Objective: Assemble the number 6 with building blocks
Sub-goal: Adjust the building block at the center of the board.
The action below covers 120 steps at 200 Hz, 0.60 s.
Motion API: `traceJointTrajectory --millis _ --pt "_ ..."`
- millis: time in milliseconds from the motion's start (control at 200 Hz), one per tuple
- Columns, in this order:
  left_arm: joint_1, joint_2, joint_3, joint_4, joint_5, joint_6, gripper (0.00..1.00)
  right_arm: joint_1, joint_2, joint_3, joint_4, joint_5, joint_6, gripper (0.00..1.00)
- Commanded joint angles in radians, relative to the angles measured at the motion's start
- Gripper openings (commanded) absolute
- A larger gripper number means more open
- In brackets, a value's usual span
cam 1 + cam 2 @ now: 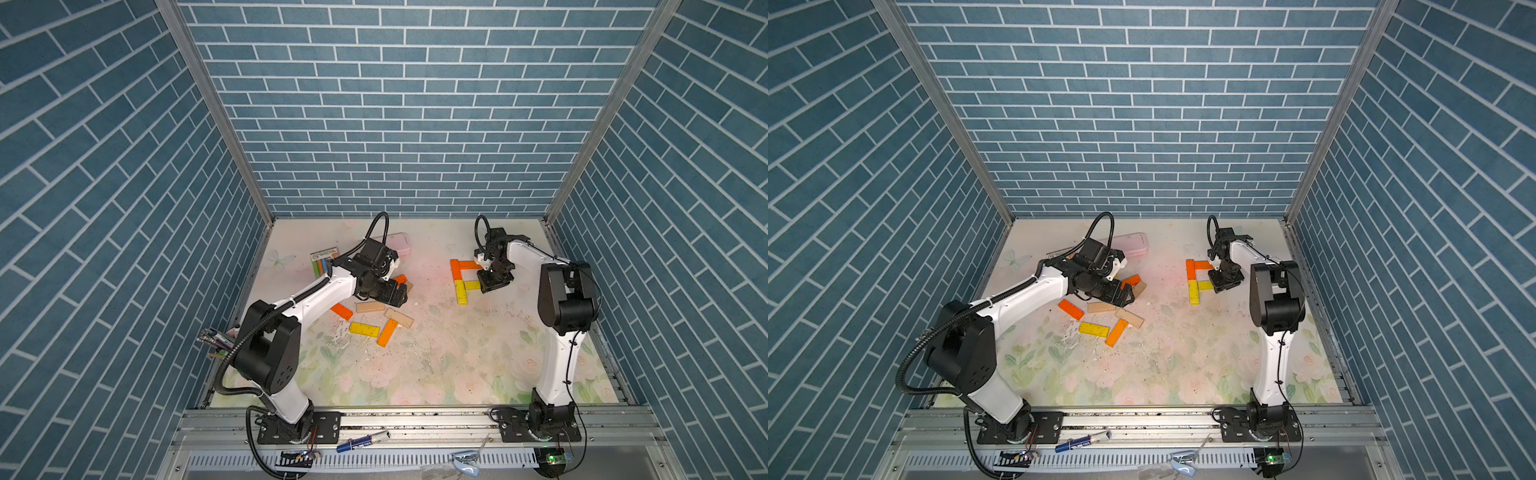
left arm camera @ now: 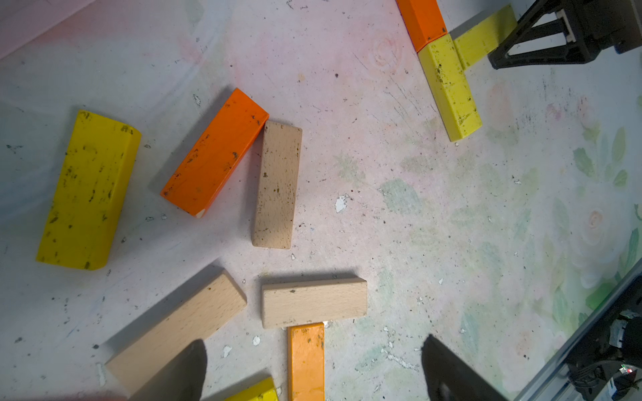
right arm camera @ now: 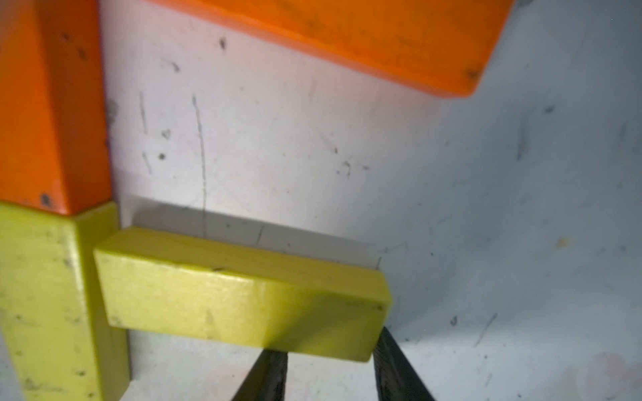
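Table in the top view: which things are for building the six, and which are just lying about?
For the job: the four-bar started figure; the loose blocks.
Lying about: pink case; chalk pack; marker on the front rail.

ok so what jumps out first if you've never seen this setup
The bright half-built figure of orange and yellow bars at the back right of the table, with the right gripper part open at its yellow crossbar. Then the loose bars, orange, yellow and tan, scattered left of centre beneath the open left gripper.
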<state>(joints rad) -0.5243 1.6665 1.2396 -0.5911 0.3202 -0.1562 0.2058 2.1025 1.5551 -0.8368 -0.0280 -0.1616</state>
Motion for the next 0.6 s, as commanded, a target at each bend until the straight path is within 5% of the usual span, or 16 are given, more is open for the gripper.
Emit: traceJointTrajectory --millis 0,595 --pt "-0.005 0.011 0.026 -0.016 0.011 0.008 0.97 0.021 0.051 0.013 0.032 -0.053 -0.014 0.41" --pt "-0.005 0.017 0.026 -0.015 0.018 0.007 0.97 0.021 -0.011 -0.005 0.024 -0.089 -0.010 0.41"
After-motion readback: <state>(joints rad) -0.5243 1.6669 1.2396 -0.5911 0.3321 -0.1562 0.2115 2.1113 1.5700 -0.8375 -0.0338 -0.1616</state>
